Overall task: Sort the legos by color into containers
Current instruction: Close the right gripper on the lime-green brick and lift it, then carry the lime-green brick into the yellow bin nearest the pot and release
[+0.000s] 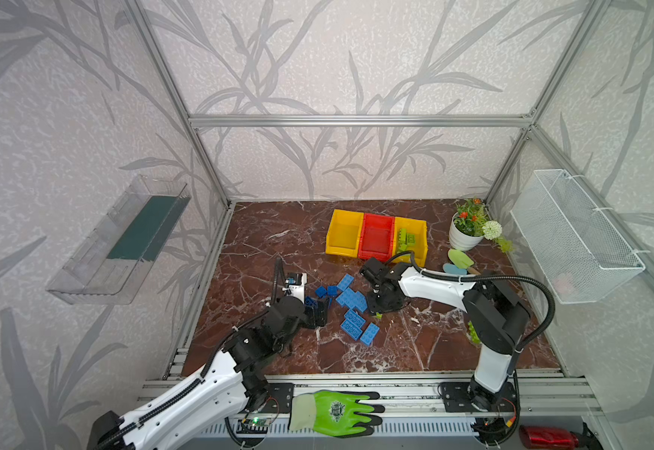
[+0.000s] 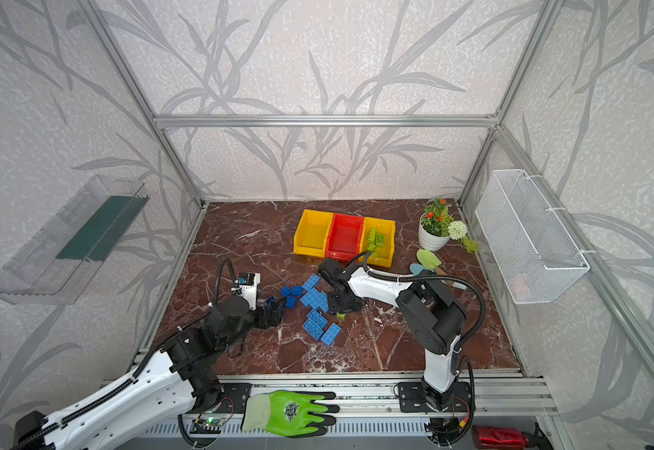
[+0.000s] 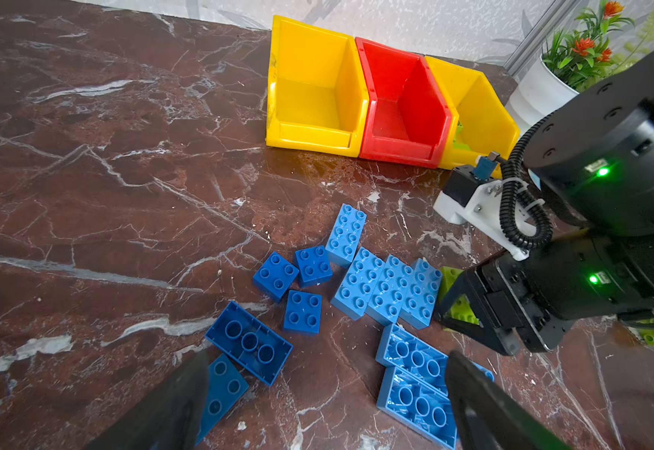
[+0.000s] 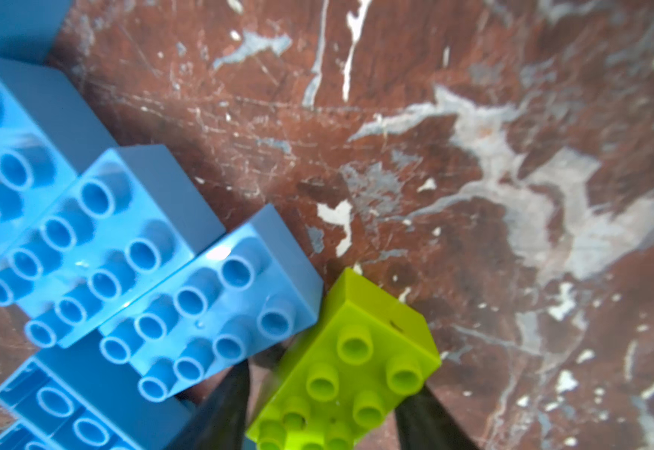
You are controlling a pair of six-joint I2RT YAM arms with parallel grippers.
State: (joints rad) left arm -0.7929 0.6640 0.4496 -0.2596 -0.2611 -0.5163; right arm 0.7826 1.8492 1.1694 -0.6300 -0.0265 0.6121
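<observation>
Several blue legos (image 1: 350,300) lie in a loose cluster mid-table, some upside down. My right gripper (image 4: 327,382) points down at the cluster's right edge, its fingers closed on both sides of a lime-green lego (image 4: 350,362) that still rests on the table, touching a light blue lego (image 4: 208,307). In both top views this gripper (image 1: 376,313) (image 2: 339,313) hides most of that brick. My left gripper (image 3: 327,362) is open and empty, hovering low over the cluster's left side (image 1: 319,311). The containers stand behind: yellow (image 1: 343,233), red (image 1: 376,237), and yellow (image 1: 421,249) holding green legos (image 1: 406,237).
Another green lego (image 1: 473,333) lies under my right arm. A potted plant (image 1: 463,233) and garden trowels (image 1: 460,259) sit at the back right. A wire basket (image 1: 574,241) and a clear tray (image 1: 123,241) hang on the walls. A green glove (image 1: 341,413) lies on the front rail.
</observation>
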